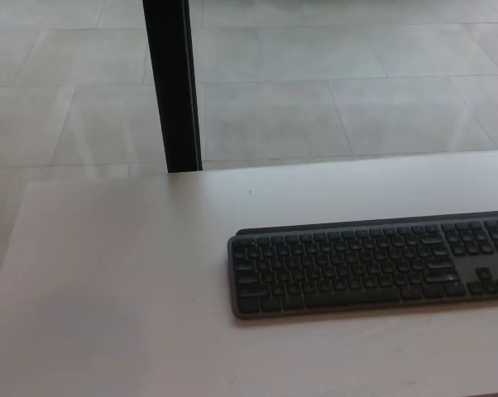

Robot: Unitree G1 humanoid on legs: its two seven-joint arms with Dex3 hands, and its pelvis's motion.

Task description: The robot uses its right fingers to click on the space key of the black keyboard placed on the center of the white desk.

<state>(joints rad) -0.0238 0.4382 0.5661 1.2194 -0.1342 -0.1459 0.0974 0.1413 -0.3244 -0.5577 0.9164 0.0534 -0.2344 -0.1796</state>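
- Keyboard (373, 263): dark plastic case and keys, matt, the keycaps smooth with faint pale legends too blurred to read; a slightly shinier strip runs along its far edge.
- Desk (133, 273): white top, smooth and matt, like laminate or painted board, with a soft even sheen and one tiny dark speck near the far edge.
- Post (173, 83): black, smooth, semi-gloss, probably painted metal, with a thin bright highlight down one side.
- Floor (332, 99): large grey tiles, stone or ceramic in look, smooth, faintly mottled, carrying pale diffuse reflections; thin darker grout lines between them.
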